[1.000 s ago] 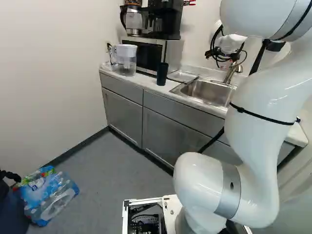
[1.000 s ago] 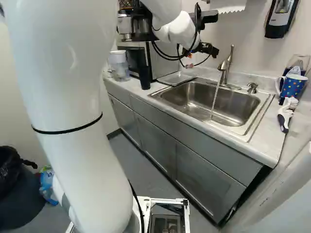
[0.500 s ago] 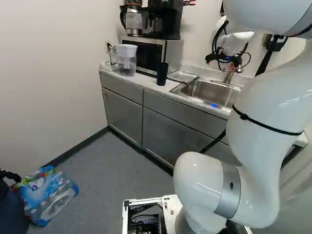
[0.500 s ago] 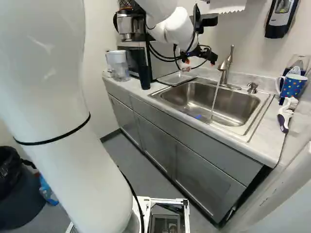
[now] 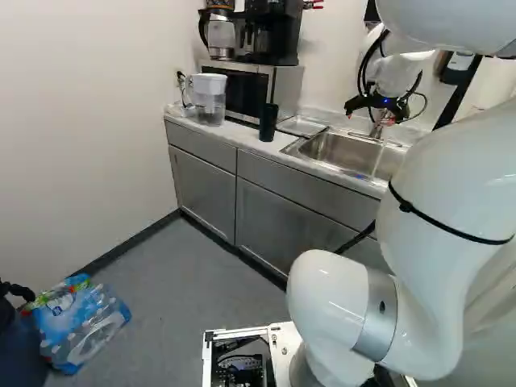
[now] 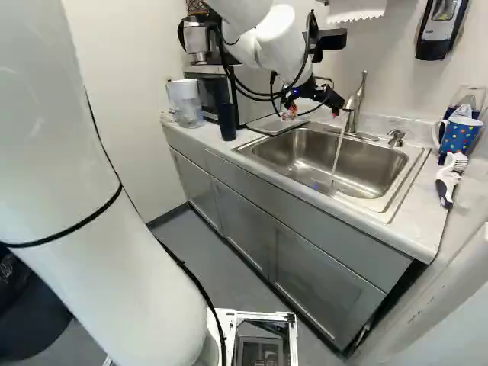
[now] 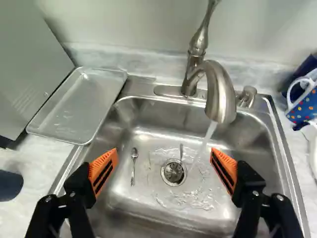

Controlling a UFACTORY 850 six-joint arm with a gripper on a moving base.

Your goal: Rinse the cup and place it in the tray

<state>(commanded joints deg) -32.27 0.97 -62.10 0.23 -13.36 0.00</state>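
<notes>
Fingers spread, orange pads ribbed, above steel sink.

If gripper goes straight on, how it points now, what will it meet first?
Probably the sink floor near the drain, with the gripper perhaps passing close to the running water. Depth is hard to judge.
</notes>
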